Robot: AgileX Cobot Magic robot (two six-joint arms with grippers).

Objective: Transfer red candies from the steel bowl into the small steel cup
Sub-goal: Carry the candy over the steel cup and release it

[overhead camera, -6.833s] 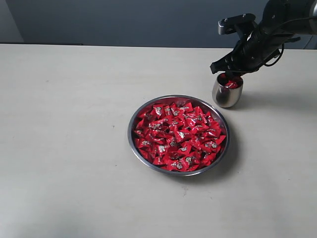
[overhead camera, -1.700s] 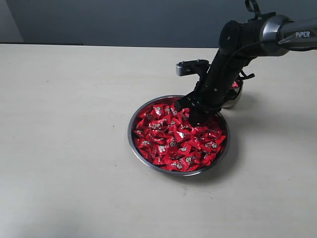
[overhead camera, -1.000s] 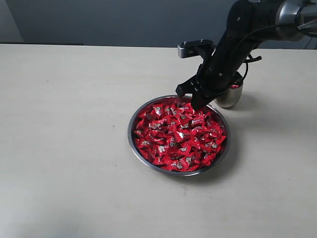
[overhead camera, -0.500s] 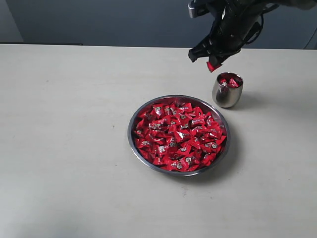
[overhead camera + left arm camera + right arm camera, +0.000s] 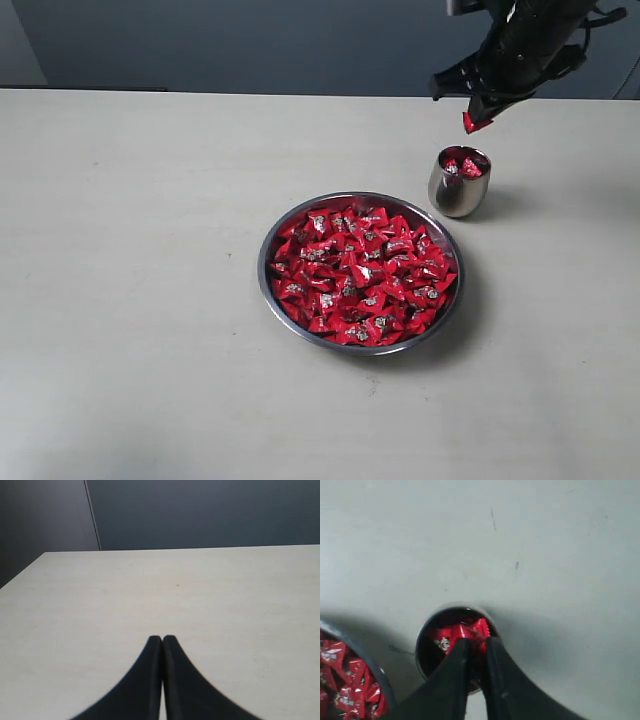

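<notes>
Exterior view: a pale table (image 5: 130,250) carries the steel bowl (image 5: 263,262), the widest object on it. The bowl stands near the centre, its whole floor covered by the red candies (image 5: 360,275). The dark right arm (image 5: 530,40) enters at the upper right edge (only its lower links show). The right gripper (image 5: 474,110) hangs above the small steel cup (image 5: 457,195), clear of its rim. The cup stands upright just beyond the bowl's far right edge, near it but apart from it, with a few red candies visible in its mouth. The jaws are pinched nearly together on a single red candy (image 5: 471,124), which protrudes below the fingertips above the cup without touching it.

Right wrist view: the two dark fingers (image 5: 452,680) lie almost side by side over the cup's opening, with red wrapper showing in the narrow gap between them. A segment of the bowl with its candies fills one corner.

Left wrist view: the left gripper (image 5: 162,640) is closed tip to tip, nothing between, over bare table.
</notes>
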